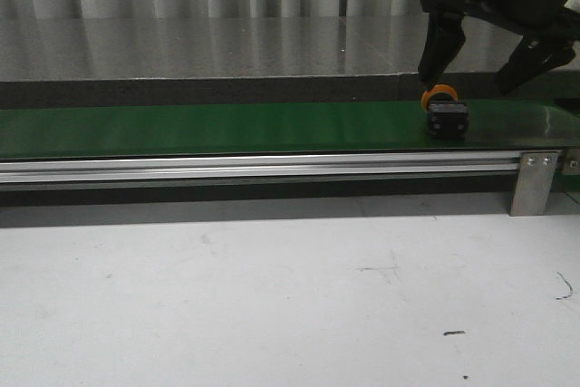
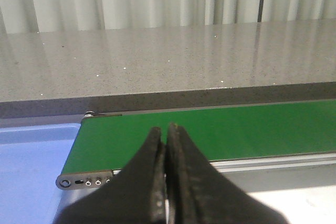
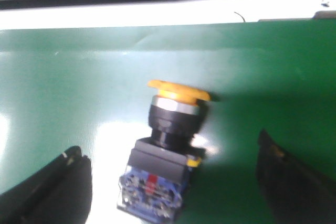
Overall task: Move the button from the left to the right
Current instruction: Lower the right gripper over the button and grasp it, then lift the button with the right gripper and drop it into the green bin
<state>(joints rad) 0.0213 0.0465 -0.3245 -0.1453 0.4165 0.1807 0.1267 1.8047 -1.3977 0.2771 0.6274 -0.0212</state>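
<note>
Care now means lifting the right gripper [image 1: 485,79] straight up, I'd say, so neither finger clips the button [image 1: 447,111] as the arm clears. That button rests on the green belt [image 1: 227,129] near its right end, orange cap [image 3: 178,92] tilted away from the boxy body, with nothing gripping it. Spread wide, the right fingers [image 3: 50,190] straddle it with belt showing on both sides, touching nothing. Over at the belt's left end, the left gripper [image 2: 167,150] has its fingers pressed together, empty, above the surface.
</note>
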